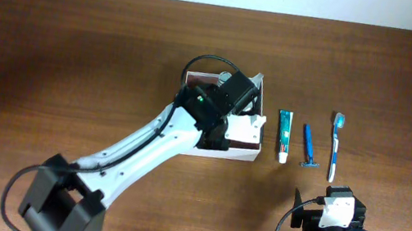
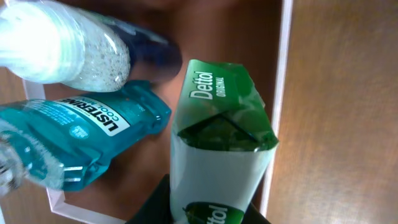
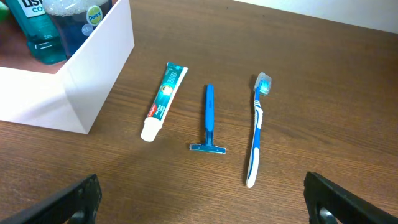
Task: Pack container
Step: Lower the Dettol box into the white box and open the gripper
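Note:
The container [image 1: 226, 154] is a white-walled box with a brown inside, at the table's middle. My left gripper [image 1: 233, 130] is over it, shut on a green and white Dettol soap pack [image 2: 214, 149] held above the box floor by the right wall [image 2: 283, 93]. A blue Listerine bottle [image 2: 81, 137] and a clear bottle with a white cap [image 2: 68, 50] lie inside. A toothpaste tube [image 1: 284, 134], a blue razor [image 1: 310, 147] and a blue toothbrush [image 1: 336, 144] lie right of the box. My right gripper [image 3: 205, 199] is open and empty, near the front edge.
In the right wrist view the box's white wall [image 3: 93, 68] stands left of the toothpaste [image 3: 163, 99], razor [image 3: 209, 118] and toothbrush [image 3: 257, 127]. The left arm [image 1: 135, 146] runs diagonally from the front left to the box. Bare wood lies all round.

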Controlling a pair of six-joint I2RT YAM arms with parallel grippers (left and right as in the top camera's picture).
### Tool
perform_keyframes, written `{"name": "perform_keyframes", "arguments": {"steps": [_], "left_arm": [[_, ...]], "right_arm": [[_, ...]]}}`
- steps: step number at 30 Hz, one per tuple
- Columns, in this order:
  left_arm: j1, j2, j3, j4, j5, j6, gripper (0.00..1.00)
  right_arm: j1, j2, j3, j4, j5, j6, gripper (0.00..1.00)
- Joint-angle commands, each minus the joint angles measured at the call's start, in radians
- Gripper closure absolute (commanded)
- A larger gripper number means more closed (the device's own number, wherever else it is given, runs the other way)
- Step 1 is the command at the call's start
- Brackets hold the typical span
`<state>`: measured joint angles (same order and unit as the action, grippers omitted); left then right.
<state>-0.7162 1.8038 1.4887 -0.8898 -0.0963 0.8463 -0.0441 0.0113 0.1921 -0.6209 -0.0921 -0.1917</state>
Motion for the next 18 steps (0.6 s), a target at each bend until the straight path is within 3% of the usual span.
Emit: {"name": "perform_keyframes", "arguments": {"steps": [1, 3, 6, 7, 8, 13, 18], "left_arm": [[0.039, 0.029, 0.011, 0.033, -0.035, -0.002, 0.99], [0.057, 0.032, 0.011, 0.033, -0.021, -0.046, 0.93], [0.07, 0.032, 0.011, 0.027, -0.016, -0.105, 0.69], [0.069, 0.031, 0.012, 0.011, -0.017, -0.128, 0.45], [0.07, 0.031, 0.012, 0.0, -0.017, -0.128, 0.02], [0.076, 0.026, 0.031, -0.085, -0.035, -0.216, 0.0], [0.131, -0.037, 0.141, -0.254, -0.035, -0.433, 0.0]], "right_arm": [[0.004, -0.005, -0.004, 0.003, -0.002, -0.003, 0.01], [0.004, -0.005, -0.004, 0.003, -0.002, -0.003, 0.01], [0.004, -0.005, -0.004, 0.003, -0.002, -0.003, 0.01], [0.004, -0.005, -0.004, 0.003, -0.002, -0.003, 0.01], [0.004, -0.005, -0.004, 0.003, -0.002, -0.003, 0.01], [0.004, -0.005, -0.004, 0.003, -0.002, -0.003, 0.01], [0.004, -0.005, -0.004, 0.003, -0.002, -0.003, 0.02]]}}
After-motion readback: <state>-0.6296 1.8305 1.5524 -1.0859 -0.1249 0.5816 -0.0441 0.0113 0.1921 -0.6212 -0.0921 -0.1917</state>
